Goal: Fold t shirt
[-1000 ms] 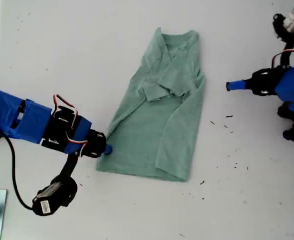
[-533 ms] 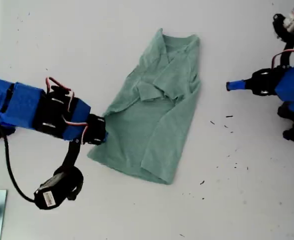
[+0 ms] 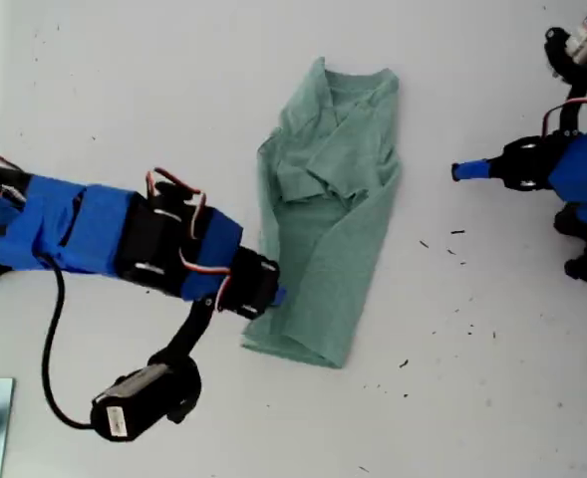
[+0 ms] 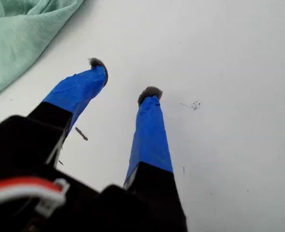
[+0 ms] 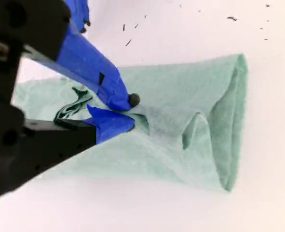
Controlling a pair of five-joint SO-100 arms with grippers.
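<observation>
Spanning the whole scene, the white bench point(image 3: 124, 90) carries the t shirt point(image 3: 333, 219), which lies near the middle of the exterior view as a narrow, partly folded strip. Its long axis runs from the ribbed neckline at the top of that view down to the hem near the lower centre, tilted slightly toward the exterior view's left at the hem end. One long side edge appears already carried inward over the body of the cloth. My second pincer point(image 5: 127, 113) sits at the hem-end side edge, on the exterior view's left of the garment, its jaws pinched narrow on a fold of the fabric, which puckers around the tips. My first pincer point(image 4: 125, 77) stands over bare bench on the exterior view's right of the garment, apart from the cloth, with its jaws spread and nothing between them; only a corner of green fabric shows beside it. The second arm is therefore the nearer one and the only one in contact. Judged from this layout, the coming move most likely continues across the short axis, drawing the held edge toward the first pincer's side.
</observation>
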